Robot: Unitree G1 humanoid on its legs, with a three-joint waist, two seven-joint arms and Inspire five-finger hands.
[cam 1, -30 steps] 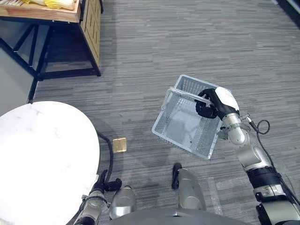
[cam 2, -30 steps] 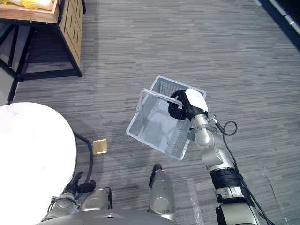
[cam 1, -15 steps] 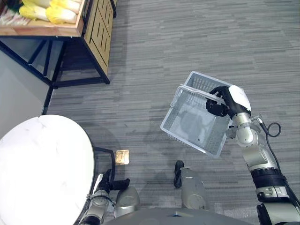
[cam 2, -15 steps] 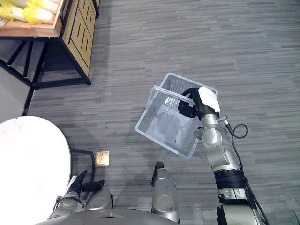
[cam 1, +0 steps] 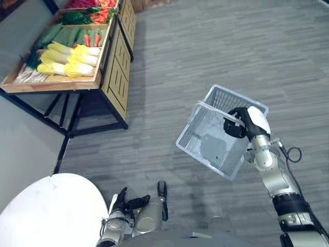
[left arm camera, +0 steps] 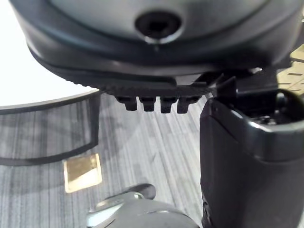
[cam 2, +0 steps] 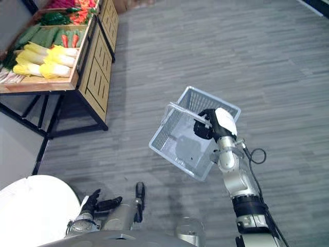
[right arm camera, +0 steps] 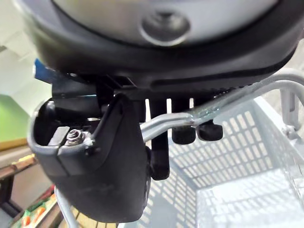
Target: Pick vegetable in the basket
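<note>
Fingers (right arm camera: 160, 156) of the right hand (cam 1: 236, 125) are curled round the metal handle (right arm camera: 175, 121) of the white mesh basket (cam 1: 203, 140), which hangs tilted above the grey floor. Vegetables lie well apart from the basket, off to its far left, in the top tray of a wooden stand (cam 1: 117, 69): pale yellow cabbages (cam 1: 69, 60), with carrots (cam 1: 91, 38) and dark greens (cam 1: 77, 17) farther still from the basket. On the basket's near left, low down, the left hand (cam 1: 128, 201) hangs with its fingers relaxed and apart, holding nothing, just beside a round white table (cam 1: 46, 212).
</note>
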